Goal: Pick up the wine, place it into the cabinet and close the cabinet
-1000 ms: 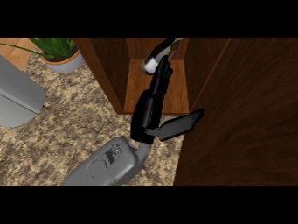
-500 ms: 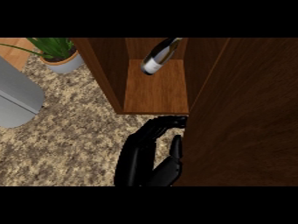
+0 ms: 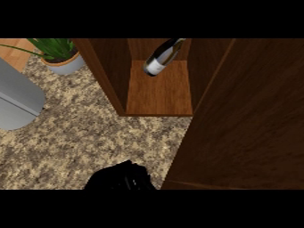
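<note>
The wine bottle leans at a slant on the shelf inside the open cabinet, toward the shelf's back edge, its white label facing out. The cabinet door hangs open, swung out over the right side of the speckled tabletop. A black hand shows at the tabletop's near edge, just beside the door's lower corner; whether its fingers are open or curled cannot be told, and it holds nothing visible. A potted plant and a grey appliance sit toward the far left corner.
</note>
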### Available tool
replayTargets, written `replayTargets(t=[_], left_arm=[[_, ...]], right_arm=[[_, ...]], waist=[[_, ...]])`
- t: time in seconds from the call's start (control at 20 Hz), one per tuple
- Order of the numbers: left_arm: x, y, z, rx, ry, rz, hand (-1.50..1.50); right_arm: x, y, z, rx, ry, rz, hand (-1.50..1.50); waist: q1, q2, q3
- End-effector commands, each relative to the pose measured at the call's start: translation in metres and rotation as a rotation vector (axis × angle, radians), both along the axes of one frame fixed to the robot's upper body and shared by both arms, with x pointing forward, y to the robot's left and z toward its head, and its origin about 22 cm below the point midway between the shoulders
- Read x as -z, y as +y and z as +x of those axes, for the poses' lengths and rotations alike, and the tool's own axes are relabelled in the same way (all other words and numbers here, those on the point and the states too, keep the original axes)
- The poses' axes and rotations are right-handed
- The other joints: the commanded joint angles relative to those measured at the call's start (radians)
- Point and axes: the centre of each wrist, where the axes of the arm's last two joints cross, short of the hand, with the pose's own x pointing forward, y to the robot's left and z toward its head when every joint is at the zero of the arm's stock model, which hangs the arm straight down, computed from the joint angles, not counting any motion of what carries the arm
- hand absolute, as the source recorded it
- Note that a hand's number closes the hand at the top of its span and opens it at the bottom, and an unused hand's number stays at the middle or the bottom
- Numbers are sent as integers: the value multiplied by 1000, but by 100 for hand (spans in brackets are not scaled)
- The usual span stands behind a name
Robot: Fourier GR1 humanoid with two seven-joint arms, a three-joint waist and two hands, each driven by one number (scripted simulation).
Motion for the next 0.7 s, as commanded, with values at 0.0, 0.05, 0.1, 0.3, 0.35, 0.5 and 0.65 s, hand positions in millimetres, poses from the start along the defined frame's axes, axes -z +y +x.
replayTargets(t=[0.0, 0.05, 0.1, 0.3, 0.35, 0.5, 0.65], left_arm=[[-12, 36, -4, 16, -8, 2, 150], [8, 41, -14, 35, 0, 20, 150], [-8, 54, -8, 49, -14, 27, 150], [-13, 78, -12, 49, -21, -5, 150], [-6, 86, -21, 50, -17, -8, 150], [-22, 119, -19, 29, -63, -24, 150], [-15, 146, -15, -11, -51, 3, 150]], right_arm=[[3, 4, -24, -166, -40, -107, 150], [5, 3, -22, -171, -49, -97, 150], [8, 11, -22, -212, -36, -70, 150], [8, 38, -24, -388, 76, -37, 150], [6, 40, -25, -396, 73, -43, 150], [9, 49, -24, -421, 100, -51, 150], [9, 83, -38, -437, 100, -50, 150]], waist=[[-1, -1, -2], [0, 0, -2], [3, 0, -2], [15, -3, -4], [19, -5, -5], [18, -2, -4], [10, -8, -6]])
